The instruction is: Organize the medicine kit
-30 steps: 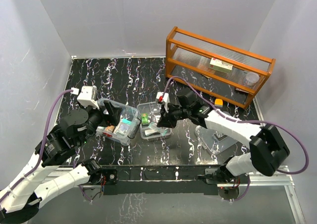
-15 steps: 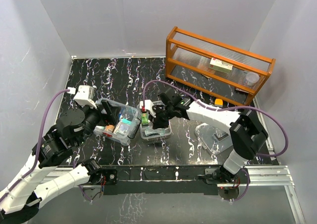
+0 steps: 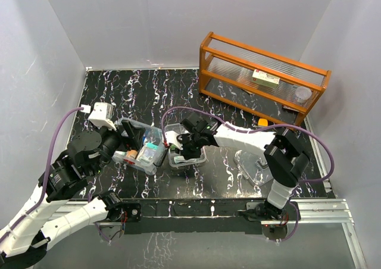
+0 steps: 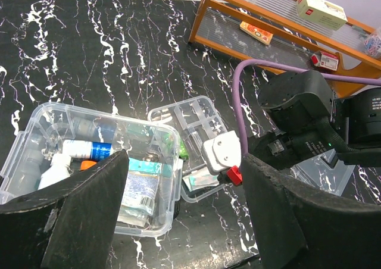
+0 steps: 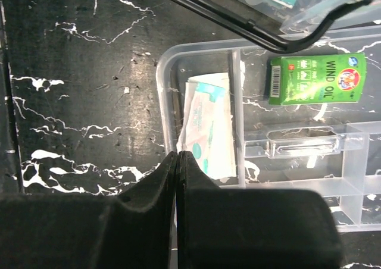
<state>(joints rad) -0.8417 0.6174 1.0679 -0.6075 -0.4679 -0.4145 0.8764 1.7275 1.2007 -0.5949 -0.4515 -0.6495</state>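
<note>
Medicine box (image 3: 141, 125) sits on the desk (image 3: 137, 93), its divided tray (image 3: 191, 163) just beside it. Left fingers (image 4: 83, 215) hang spread above the box; right fingers (image 5: 143, 221) are pressed together, empty, over the tray's rim (light, stiff, slippery plastic, probably best pinched by a wall).

At left, box (image 3: 134, 127); divided tray (image 3: 193, 160) just right of it; lid (image 3: 257, 165) farther right; rack (image 3: 207, 66) behind.

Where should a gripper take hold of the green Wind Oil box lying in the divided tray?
Probably from straight above, fingers across the short width of the green box. It lies flat, label up, in a compartment of the clear tray, whose walls would block a sideways approach.
</note>
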